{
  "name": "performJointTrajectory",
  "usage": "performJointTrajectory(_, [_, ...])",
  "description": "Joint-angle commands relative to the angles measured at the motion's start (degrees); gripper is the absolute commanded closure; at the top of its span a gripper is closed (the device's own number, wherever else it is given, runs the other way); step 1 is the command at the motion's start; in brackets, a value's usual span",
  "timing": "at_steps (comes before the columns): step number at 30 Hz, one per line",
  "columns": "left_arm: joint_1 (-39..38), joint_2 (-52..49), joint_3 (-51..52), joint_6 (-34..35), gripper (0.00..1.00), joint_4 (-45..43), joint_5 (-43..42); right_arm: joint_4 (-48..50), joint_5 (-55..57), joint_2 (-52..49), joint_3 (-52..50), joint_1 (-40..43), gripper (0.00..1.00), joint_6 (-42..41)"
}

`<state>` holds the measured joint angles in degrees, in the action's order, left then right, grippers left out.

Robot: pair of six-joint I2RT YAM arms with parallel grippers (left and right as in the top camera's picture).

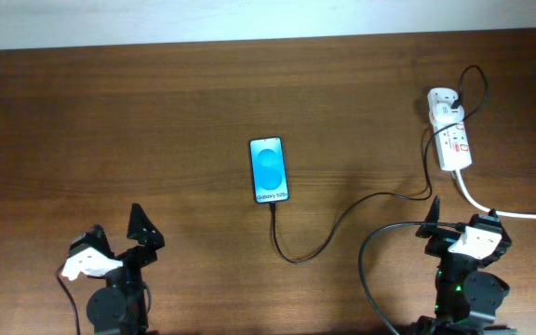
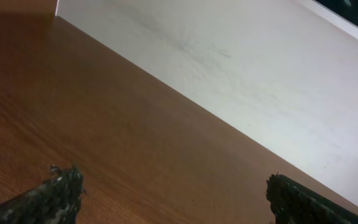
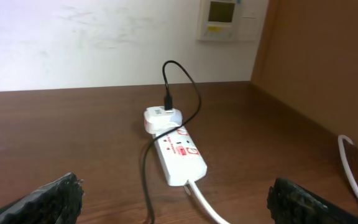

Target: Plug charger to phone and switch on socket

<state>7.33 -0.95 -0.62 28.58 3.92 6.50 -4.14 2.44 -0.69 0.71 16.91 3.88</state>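
Observation:
The phone (image 1: 270,170) lies face up mid-table with its blue screen lit. The thin black charger cable (image 1: 342,223) runs from the phone's near end, where its tip sits against the phone, in a curve to the white adapter on the socket (image 1: 451,140) at the far right. The socket also shows in the right wrist view (image 3: 179,154) with the cable (image 3: 146,168) beside it. My left gripper (image 1: 124,237) is open and empty near the front left; it also shows in the left wrist view (image 2: 173,193). My right gripper (image 1: 459,223) is open and empty in front of the socket; it also shows in the right wrist view (image 3: 173,199).
The thick white power cord (image 1: 501,212) leaves the socket and runs off the right edge, close to my right gripper. A wall (image 2: 241,68) bounds the table's far side. A wall panel (image 3: 225,18) hangs behind the socket.

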Motion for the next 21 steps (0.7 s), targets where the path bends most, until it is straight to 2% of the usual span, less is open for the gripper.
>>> performJointTrajectory(1, [-0.15,0.28,0.09,0.50,0.01,0.22,0.85,-0.37,-0.35,0.37,-0.39,0.42,0.02,0.20])
performJointTrajectory(8, [-0.68,0.68,0.09,0.50,0.01,0.09,0.85,-0.37,-0.35,0.37,-0.39,0.42,0.02,0.20])
performJointTrajectory(9, [-2.08,0.66,0.11,-4.28,0.01,-0.50,2.71,-0.35,-0.35,0.37,-0.39,0.42,0.02,0.20])
performJointTrajectory(11, [-3.56,0.68,0.11,-8.68,0.01,-1.38,1.90,-0.35,-0.35,0.37,-0.39,0.42,0.02,0.20])
performJointTrajectory(12, [-4.13,0.68,0.11,-14.12,0.01,-1.31,-0.07,-0.35,-0.35,0.37,-0.39,0.42,0.02,0.20])
performJointTrajectory(14, [-4.31,0.68,0.11,-27.34,0.01,0.72,-9.18,-0.37,-0.33,0.37,-0.39,0.42,0.02,0.20])
performJointTrajectory(16, [-4.31,0.68,0.11,-28.44,0.01,0.68,-9.38,-0.35,-0.35,0.37,-0.39,0.42,0.02,0.20])
performJointTrajectory(18, [-4.31,0.68,0.11,-32.30,0.01,0.70,-9.35,-0.37,-0.35,0.37,-0.39,0.42,0.02,0.20])
performJointTrajectory(21, [-4.22,0.68,0.11,-32.52,0.01,0.57,-9.75,-0.37,-0.35,0.37,-0.39,0.42,0.02,0.20])
